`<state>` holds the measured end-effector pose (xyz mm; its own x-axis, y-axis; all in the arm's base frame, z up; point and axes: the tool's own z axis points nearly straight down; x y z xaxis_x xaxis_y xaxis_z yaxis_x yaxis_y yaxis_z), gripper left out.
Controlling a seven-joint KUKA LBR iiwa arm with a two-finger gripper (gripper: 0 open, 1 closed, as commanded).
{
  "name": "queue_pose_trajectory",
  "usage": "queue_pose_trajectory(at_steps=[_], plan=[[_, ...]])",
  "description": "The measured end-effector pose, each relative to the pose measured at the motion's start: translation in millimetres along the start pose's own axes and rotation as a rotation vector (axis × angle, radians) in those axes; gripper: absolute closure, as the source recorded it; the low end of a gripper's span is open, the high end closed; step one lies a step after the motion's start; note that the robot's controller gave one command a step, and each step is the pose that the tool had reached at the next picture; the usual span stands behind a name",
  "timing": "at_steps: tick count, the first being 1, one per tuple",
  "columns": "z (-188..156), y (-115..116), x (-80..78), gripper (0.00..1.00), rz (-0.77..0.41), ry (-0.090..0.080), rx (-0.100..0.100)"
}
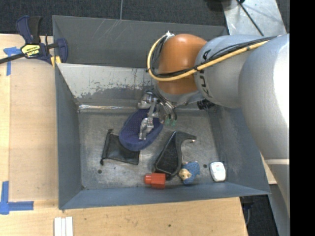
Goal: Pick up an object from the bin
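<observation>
My gripper (pixel 149 123) hangs below the orange cover, near the back of the bin's floor. Its metal fingers (pixel 146 127) reach down onto a dark blue, rounded cloth-like thing (pixel 134 134) lying in the middle of the bin. The fingertips touch or press into its upper edge; I cannot tell whether they grip it. A black flat pouch (pixel 118 150) lies just left of the blue thing, partly under it. A black brush-like tool with a metal hook (pixel 171 154) lies to the right.
Along the front wall lie a red block (pixel 156 180), a small blue and tan toy (pixel 189 172) and a white oval piece (pixel 217 171). The arm covers the bin's right back part. The left floor is bare metal.
</observation>
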<state>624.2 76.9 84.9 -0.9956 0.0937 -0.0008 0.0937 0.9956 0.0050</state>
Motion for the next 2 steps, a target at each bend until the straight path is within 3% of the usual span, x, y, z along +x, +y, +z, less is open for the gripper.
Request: queue_pose_trajectory(at_steps=[1,2], plan=[[-97.3,-5.3,19.6,1.0,0.003,-0.01,0.003],[-145.8,-8.1,19.9,1.0,0.003,-0.008,0.003]])
